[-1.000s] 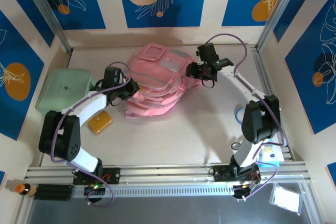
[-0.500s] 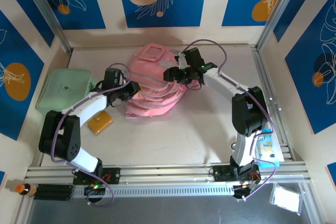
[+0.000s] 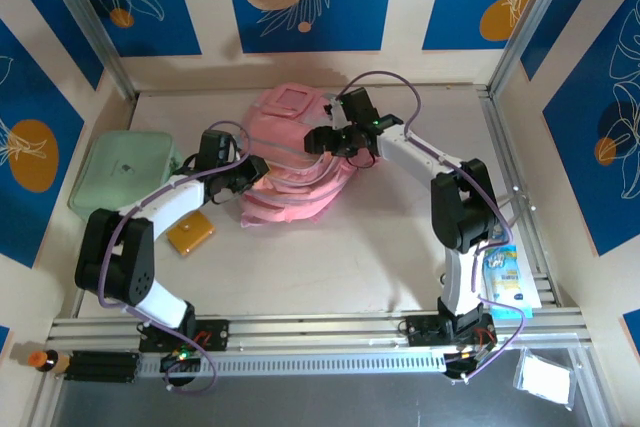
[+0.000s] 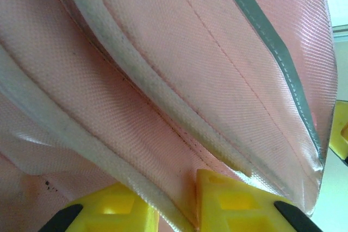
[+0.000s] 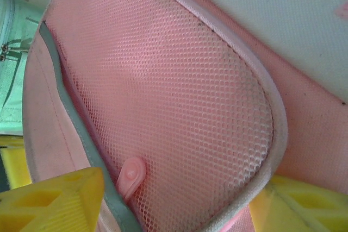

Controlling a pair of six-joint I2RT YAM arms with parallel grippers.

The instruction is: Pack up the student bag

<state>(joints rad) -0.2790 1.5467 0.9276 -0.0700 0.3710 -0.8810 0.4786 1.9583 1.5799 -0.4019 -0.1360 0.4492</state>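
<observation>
While the student bag (image 3: 300, 182) lies flat at the back middle of the table (image 3: 330, 267), its long axis running far to near, the left pincer (image 3: 252, 169) sits narrow at its left edge. A piped seam (image 4: 163, 134) runs between its fingers (image 4: 234, 199); whether it grips, I cannot tell. The right pincer (image 3: 318, 139) stands wide over the mesh pocket (image 5: 163, 91) on the bag's right side.
</observation>
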